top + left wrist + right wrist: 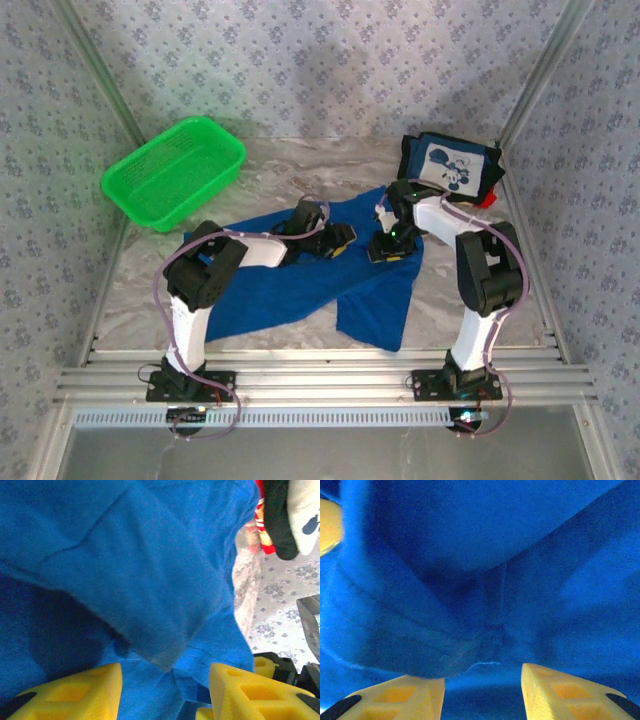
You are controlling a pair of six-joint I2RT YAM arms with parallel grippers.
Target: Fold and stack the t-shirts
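The royal blue t-shirt [290,290] lies spread and rumpled across the middle of the table. My left gripper [338,240] and right gripper [385,248] sit close together low over its far edge. In the left wrist view the left gripper [165,680] is open, with a raised fold of the blue t-shirt [150,570] between its yellow fingers. In the right wrist view the right gripper [482,685] is also open, straddling a bunched seam of the blue t-shirt [485,545]. The dark navy t-shirt [452,165] with a white cartoon panel lies folded at the back right, on the red t-shirt [487,200].
A green mesh basket [175,170] stands at the back left. Patterned walls and metal frame posts close in the table on three sides. Slotted rails [320,375] run along the near edge by the arm bases. Bare marbled tabletop [290,170] shows between basket and shirts.
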